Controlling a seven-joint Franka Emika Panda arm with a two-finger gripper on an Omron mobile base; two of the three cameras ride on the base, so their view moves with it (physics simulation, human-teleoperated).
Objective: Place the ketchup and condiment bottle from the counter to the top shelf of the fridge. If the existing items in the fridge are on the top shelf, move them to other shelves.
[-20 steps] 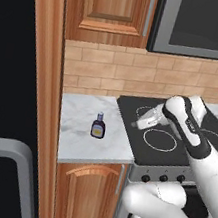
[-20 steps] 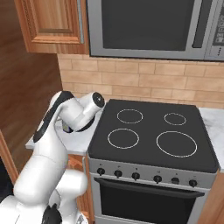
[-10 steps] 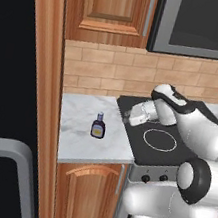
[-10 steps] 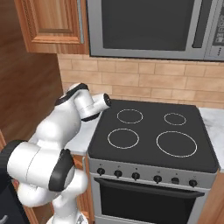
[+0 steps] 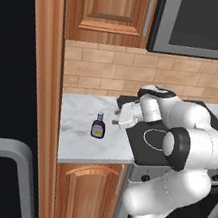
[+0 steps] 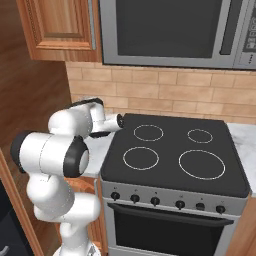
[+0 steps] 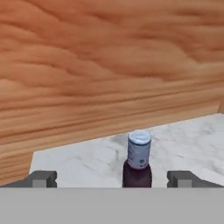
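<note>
Standing upright, narrow-necked condiment bottle (pale cap) on marbled counter.

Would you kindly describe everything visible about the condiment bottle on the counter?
The condiment bottle is small and dark, with a narrow neck, pale cap and a blue-white label. It stands upright on the white-grey marbled counter, apart from the wooden side panel. Nothing touches it but the slab; the open gripper hovers beside it, aligned with it in the hand view.

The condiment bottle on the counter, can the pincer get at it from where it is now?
Probably yes. The condiment bottle stands upright on the counter, between the open pincer's two fingertips in the hand view, nearer the right one, with nothing between them and bare marble around it.
</note>
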